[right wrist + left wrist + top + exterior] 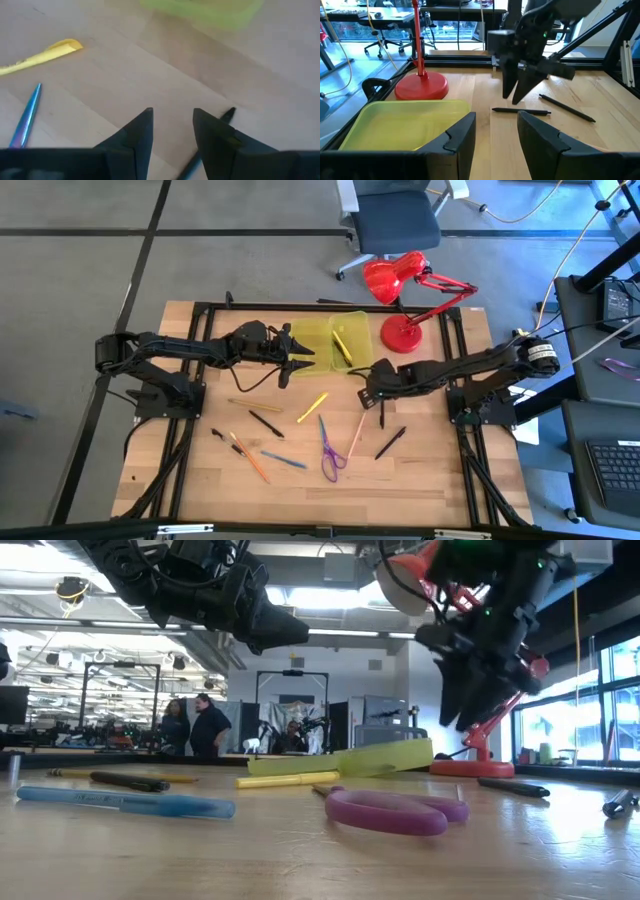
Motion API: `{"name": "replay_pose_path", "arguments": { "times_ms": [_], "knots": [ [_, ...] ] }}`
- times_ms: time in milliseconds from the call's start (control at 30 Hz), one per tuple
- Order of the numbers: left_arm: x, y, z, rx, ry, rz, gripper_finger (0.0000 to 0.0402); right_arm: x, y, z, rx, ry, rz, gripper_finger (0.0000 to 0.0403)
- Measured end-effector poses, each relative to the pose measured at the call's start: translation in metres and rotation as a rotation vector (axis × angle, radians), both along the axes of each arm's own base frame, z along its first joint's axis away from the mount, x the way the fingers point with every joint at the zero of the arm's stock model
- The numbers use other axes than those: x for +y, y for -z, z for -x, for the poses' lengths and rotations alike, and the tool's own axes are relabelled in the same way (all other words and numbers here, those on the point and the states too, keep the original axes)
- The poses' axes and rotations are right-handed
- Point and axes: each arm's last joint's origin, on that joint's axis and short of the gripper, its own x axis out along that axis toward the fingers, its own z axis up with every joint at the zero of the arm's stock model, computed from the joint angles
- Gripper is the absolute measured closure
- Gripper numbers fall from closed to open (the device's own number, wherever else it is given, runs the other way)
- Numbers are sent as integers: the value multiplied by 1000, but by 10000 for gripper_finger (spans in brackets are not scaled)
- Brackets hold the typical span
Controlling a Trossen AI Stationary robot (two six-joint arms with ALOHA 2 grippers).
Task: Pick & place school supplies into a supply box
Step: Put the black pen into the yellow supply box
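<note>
Scissors (pixel 331 459) one pair, supply box (pixel 322 345) one, left claw (pixel 287 369) and right claw (pixel 381 409) released

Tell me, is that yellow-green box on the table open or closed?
Open. In the high view the supply box lies spread flat as two halves side by side, with a yellow pencil inside the half nearer the red lamp.

I see a robotics lab: more arm rigs (pixel 290 730) mid-frame, people (pixel 197 726) left of them, office chair (pixel 395 220) at top.

Purple scissors (pixel 390 810) and blue pen (pixel 125 803) on the table (pixel 300 860) foreground.
</note>
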Motion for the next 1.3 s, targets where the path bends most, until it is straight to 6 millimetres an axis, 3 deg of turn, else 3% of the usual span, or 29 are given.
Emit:
{"name": "replay_pose_path", "arguments": {
  "times_ms": [200, 433, 867, 1000, 1133, 1300],
  "knots": [
    [0, 0, 0, 2, 0, 0, 263, 6, 17, 14, 68, 71, -127, 260],
    [0, 1, 0, 5, 0, 1, 263, 12, 22, 17, 94, 103, -228, 260],
    [0, 5, 1, 51, 0, 16, 263, 23, 60, 7, 219, 135, -214, 260],
    [0, 5, 1, 51, 0, 16, 263, 23, 63, 7, 243, 145, -208, 261],
    [0, 5, 1, 51, 0, 16, 263, 22, 64, 8, 259, 163, -208, 280],
    [0, 5, 1, 50, 0, 16, 263, 22, 64, 10, 285, 116, -182, 333]
  ]
}}
